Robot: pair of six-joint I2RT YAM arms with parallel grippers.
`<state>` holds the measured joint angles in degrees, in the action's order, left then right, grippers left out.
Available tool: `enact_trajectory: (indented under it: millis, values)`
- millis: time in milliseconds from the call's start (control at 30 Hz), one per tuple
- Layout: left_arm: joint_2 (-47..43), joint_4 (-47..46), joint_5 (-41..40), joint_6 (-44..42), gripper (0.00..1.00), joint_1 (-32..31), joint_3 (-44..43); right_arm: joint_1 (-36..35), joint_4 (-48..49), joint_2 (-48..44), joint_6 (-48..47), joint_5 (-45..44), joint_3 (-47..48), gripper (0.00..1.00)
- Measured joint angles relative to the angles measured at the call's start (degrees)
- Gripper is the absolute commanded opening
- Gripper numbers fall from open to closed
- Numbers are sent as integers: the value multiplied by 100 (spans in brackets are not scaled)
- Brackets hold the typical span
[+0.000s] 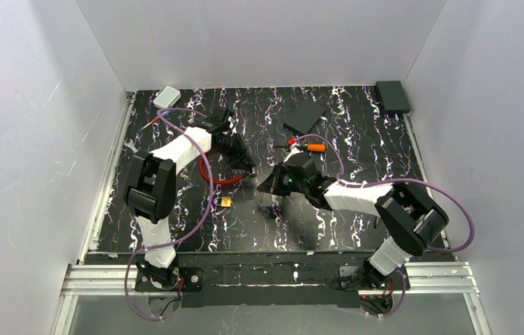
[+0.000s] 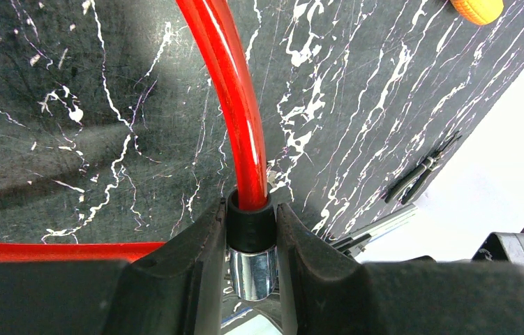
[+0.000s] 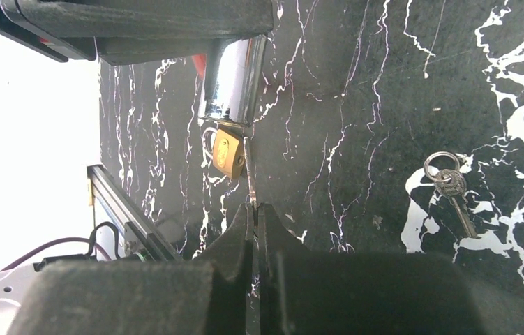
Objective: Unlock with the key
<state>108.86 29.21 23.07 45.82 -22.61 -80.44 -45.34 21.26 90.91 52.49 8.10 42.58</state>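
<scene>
Insertion: my right hand [image 3: 253, 213] pinches a thin silvery metal key [image 3: 250, 178]; just ahead, my left hand [image 2: 252, 230] clamps the chrome lock barrel [image 3: 234, 73]; I align next.

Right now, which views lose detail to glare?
Right wrist: the picture's left strip is blown out white, and the chrome lock barrel glints. Left wrist: the lower right corner is washed out; the red cable shows a highlight streak. Top external: even light.

Glossy red plastic cable [image 2: 234, 105], mirror-bright chrome lock barrel [image 2: 252, 273], brass padlock [image 3: 227, 155], silvery metal key [image 3: 250, 176], matt black marbled tabletop [image 2: 70, 139]
</scene>
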Motion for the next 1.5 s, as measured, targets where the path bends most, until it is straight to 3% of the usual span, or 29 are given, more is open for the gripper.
enact_trajectory:
  millis: [1500]
  values:
    - [0,-89,-4,13,0,2,13,105,117,219,-13,111,191,1]
